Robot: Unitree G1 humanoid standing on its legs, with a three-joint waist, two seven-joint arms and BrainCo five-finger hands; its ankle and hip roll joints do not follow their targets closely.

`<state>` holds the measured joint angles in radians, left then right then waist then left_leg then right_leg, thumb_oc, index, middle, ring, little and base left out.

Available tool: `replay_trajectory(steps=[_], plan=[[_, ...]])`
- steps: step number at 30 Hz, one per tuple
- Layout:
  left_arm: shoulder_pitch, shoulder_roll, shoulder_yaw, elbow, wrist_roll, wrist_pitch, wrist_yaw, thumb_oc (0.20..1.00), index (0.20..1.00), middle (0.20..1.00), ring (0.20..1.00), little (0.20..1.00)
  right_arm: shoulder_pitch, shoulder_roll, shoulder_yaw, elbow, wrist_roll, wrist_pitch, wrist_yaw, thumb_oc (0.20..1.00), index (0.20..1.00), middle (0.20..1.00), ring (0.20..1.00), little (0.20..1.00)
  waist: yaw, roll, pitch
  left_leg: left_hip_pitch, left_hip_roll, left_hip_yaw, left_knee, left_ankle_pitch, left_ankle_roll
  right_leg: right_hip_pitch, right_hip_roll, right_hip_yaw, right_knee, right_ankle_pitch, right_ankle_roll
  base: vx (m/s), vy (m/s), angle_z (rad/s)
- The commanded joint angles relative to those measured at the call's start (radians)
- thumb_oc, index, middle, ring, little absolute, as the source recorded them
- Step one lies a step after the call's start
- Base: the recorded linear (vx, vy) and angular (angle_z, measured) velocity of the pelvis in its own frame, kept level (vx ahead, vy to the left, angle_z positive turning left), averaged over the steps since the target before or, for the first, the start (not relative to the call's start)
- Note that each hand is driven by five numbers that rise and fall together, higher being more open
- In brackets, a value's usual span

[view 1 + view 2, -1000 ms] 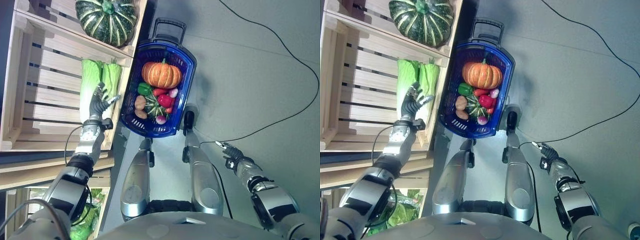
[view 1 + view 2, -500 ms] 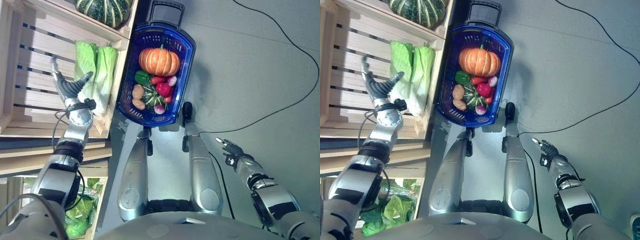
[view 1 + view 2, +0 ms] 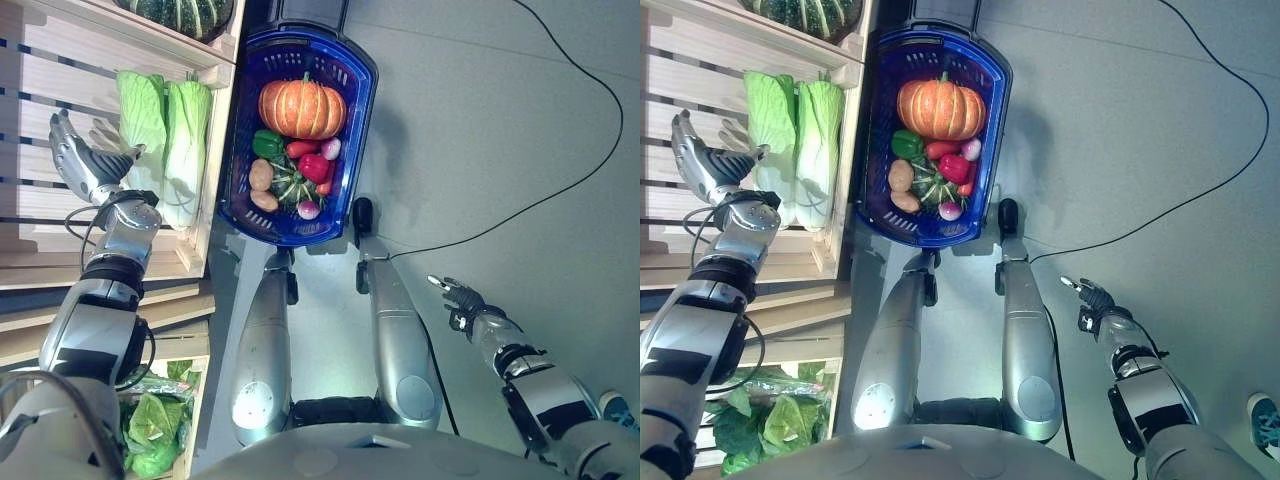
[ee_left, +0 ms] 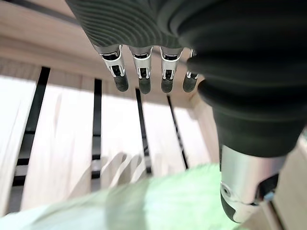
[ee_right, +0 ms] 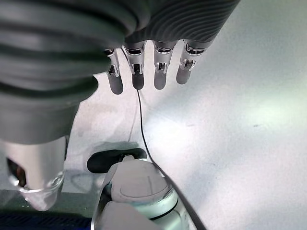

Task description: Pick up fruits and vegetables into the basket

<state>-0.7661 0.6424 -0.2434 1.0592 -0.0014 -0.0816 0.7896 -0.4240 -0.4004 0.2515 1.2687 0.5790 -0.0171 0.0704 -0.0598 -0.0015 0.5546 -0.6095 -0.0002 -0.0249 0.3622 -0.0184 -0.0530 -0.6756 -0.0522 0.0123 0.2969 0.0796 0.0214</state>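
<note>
Head pair looking down; wrist cameras riding close on each hand.

Both eye views are looking steeply down, sharing the blue plastic basket [image 3: 352, 120], slatted pale wooden crate [image 3: 40, 110] and grey floor [image 3: 1140, 130]. Left wrist view is peering past the left hand [image 4: 139, 72] at crate slats from very near; right wrist view is facing the floor past the right hand [image 5: 144, 67].

Pale slatted wood crate [image 3: 60, 80], glossy plastic basket [image 3: 362, 100]
</note>
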Motion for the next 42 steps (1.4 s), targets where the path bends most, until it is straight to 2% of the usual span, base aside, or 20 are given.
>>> replay_trajectory(steps=[1, 7, 17, 25, 32, 42], plan=[[0.0, 0.058, 0.005, 0.05, -0.011, 0.022, -0.079, 1.0, 1.0, 1.0, 1.0, 1.0, 0.03, -0.028, 0.034, 0.003, 0.022, 0.009, -0.01, 1.0, 1.0, 1.0, 1.0, 1.0, 0.0, -0.002, -0.035, -0.051, -0.037, 0.009, -0.001, 0.004, 0.018, 0.029, 0.034, -0.041, 0.08, -0.136, 0.002, 0.01, 0.008, -0.07], [-0.004, 0.051, -0.035, 0.086, -0.035, 0.065, -0.23, 1.0, 1.0, 1.0, 1.0, 1.0, 0.005, -0.044, 0.033, 0.0, 0.016, 0.018, -0.008, 1.0, 1.0, 1.0, 1.0, 1.0, -0.006, 0.005, -0.035, -0.054, -0.039, 0.011, -0.004, 0.008, 0.017, 0.029, 0.032, -0.041, 0.073, -0.133, 0.002, 0.0, 0.022, -0.02], [-0.019, 0.052, -0.062, 0.178, -0.117, 0.112, -0.377, 1.0, 1.0, 1.0, 1.0, 1.0, -0.017, -0.07, 0.031, 0.011, -0.001, 0.027, 0.004, 1.0, 1.0, 1.0, 1.0, 1.0, -0.019, 0.009, -0.035, -0.06, -0.036, 0.021, -0.011, 0.017, 0.016, 0.022, 0.033, -0.041, 0.067, -0.129, 0.002, 0.0, 0.02, -0.01], [-0.043, 0.049, -0.041, 0.262, -0.185, 0.191, -0.401, 1.0, 1.0, 1.0, 1.0, 1.0, -0.027, -0.068, 0.041, 0.008, 0.004, 0.03, -0.003, 1.0, 1.0, 1.0, 1.0, 1.0, -0.023, -0.001, -0.035, -0.068, -0.034, 0.023, -0.013, 0.024, 0.015, 0.014, 0.037, -0.043, 0.069, -0.129, 0.002, 0.0, 0.005, -0.01], [-0.048, 0.037, -0.029, 0.316, -0.204, 0.209, -0.411, 1.0, 1.0, 1.0, 1.0, 1.0, -0.037, -0.073, 0.047, 0.013, 0.006, 0.037, 0.002, 1.0, 1.0, 1.0, 1.0, 1.0, -0.025, -0.01, -0.035, -0.078, -0.028, 0.024, -0.012, 0.028, 0.011, 0.002, 0.039, -0.046, 0.074, -0.13, 0.0, 0.0, 0.0, 0.0], [-0.066, 0.029, -0.02, 0.364, -0.207, 0.246, -0.362, 1.0, 1.0, 1.0, 1.0, 1.0, -0.049, -0.079, 0.057, 0.014, 0.014, 0.046, 0.004, 1.0, 1.0, 1.0, 1.0, 1.0, -0.024, -0.027, -0.035, -0.097, -0.022, 0.024, -0.007, 0.03, 0.008, -0.018, 0.042, -0.048, 0.08, -0.13, 0.0, 0.0, 0.0, 0.0]])
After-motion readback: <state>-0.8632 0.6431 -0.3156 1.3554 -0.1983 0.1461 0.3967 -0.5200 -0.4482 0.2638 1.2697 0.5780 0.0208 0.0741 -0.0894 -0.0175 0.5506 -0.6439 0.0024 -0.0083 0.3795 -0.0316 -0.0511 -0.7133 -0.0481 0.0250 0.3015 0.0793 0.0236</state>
